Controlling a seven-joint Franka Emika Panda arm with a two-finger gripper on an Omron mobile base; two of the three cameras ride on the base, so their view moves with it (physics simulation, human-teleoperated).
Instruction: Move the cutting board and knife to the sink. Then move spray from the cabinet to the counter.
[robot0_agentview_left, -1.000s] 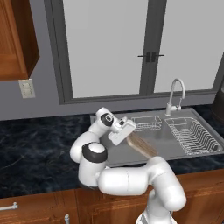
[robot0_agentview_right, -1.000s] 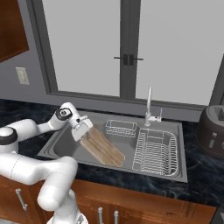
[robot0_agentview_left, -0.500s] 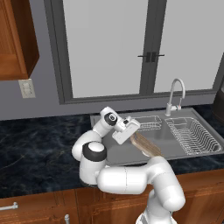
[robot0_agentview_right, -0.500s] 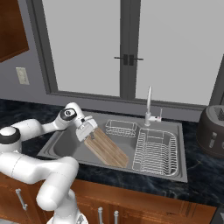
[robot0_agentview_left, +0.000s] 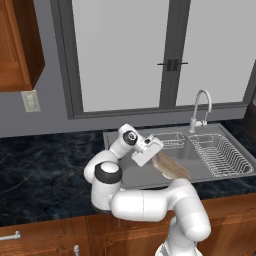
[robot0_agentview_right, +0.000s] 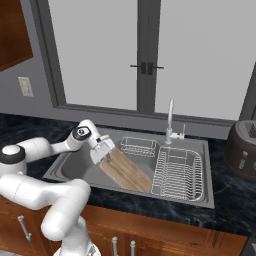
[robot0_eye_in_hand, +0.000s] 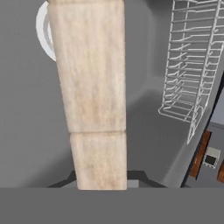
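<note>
End effector (robot0_agentview_right: 106, 159): closed on 1 end of the cutting board (robot0_agentview_right: 126, 171), over the sink (robot0_agentview_right: 70, 162)
Cutting board: tilted, slanting down into the basin; far end low beside the wire rack (robot0_agentview_right: 179, 172)
Sink: set in the black worktop (robot0_agentview_left: 45, 170); faucet (robot0_agentview_left: 201, 107) behind

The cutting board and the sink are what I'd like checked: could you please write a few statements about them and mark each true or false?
1. The claw is shut on the cutting board. True.
2. The cutting board lies flat on the counter. False: it is held tilted over the sink.
3. A wire rack sits in the sink's right part. True.
4. The tap stands at the sink's front edge. False: it stands at the back, by the window.
5. A knife rests on the board. False: the board's surface is bare.
</note>
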